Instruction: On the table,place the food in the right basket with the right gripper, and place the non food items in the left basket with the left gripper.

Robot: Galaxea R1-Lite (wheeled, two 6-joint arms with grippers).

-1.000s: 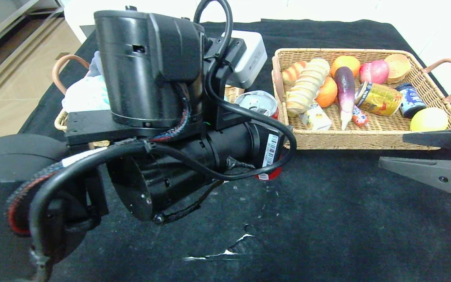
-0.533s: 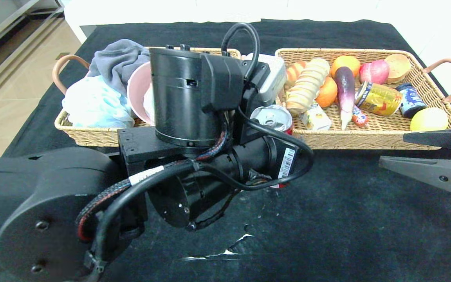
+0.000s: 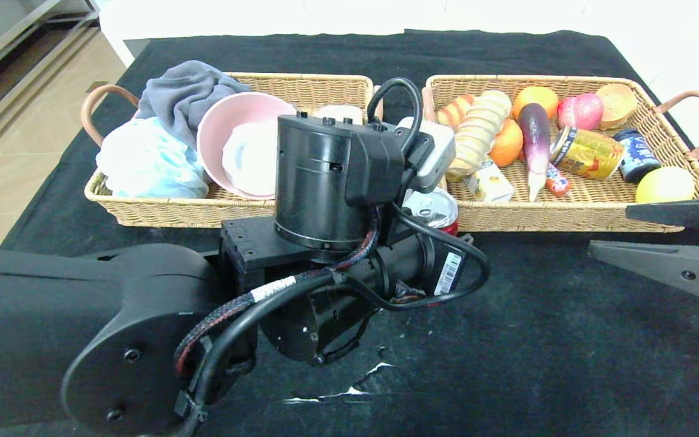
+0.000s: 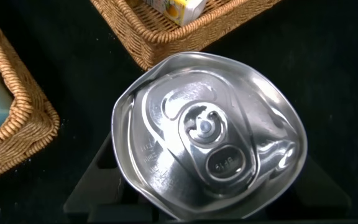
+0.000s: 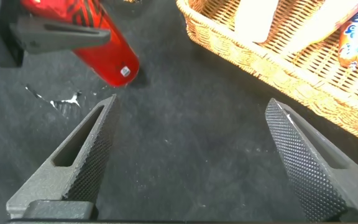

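The table (image 3: 568, 340) is carrying two wicker trays: the left basket (image 3: 155, 209) and the right basket (image 3: 574, 212). One grey cloth (image 3: 182, 94) is lying in the left basket beside one pink bowl (image 3: 228, 121). In the right basket one striped bread roll (image 3: 477, 130), one peach (image 3: 581, 111) and one yellow can (image 3: 586, 153) are resting, well apart from any fingers. The left gripper (image 5: 73, 34) is pinching one tall red can (image 5: 107, 43) between its fingers (image 5: 61, 34), just in front of the gap between the baskets. The right gripper (image 5: 185, 158) is hanging beside the right basket with its fingers (image 5: 82, 155) spread wide around nothing. Since the earlier frames the left gripper and its can are shifting rightward and nearer, uncovering the bowl and cloth.
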